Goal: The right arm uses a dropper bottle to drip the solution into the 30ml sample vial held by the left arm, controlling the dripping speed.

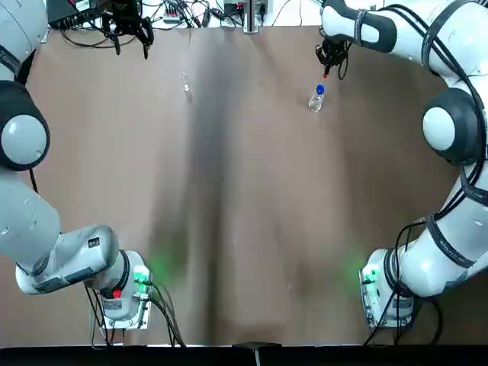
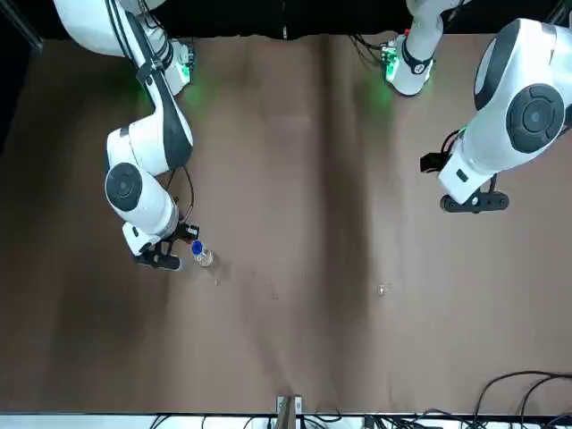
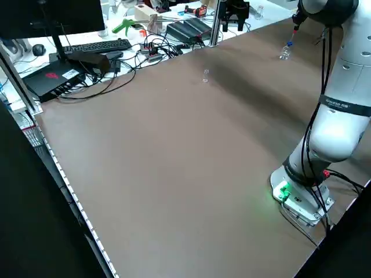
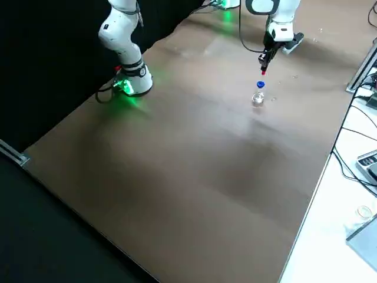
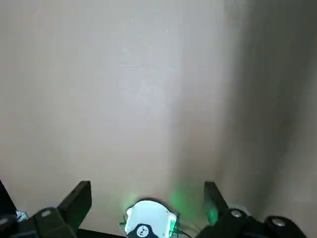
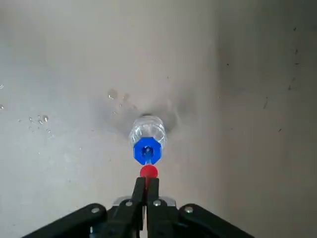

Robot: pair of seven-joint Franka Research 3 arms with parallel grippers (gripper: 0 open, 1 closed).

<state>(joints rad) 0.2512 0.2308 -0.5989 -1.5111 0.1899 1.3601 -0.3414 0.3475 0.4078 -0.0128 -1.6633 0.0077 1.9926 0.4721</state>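
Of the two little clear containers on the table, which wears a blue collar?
The dropper bottle, beside the right arm's jaws; the vial, by itself nearer the left arm, has none.

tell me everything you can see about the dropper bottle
The bottle is small, with a clear body that looks like glass or plastic, a blue collar and a red top. A short clear stem shows between collar and top. The right end effector, over the robot's right side of the table near the far edge, pinches the red top. Whether the base touches the table, I can't tell.
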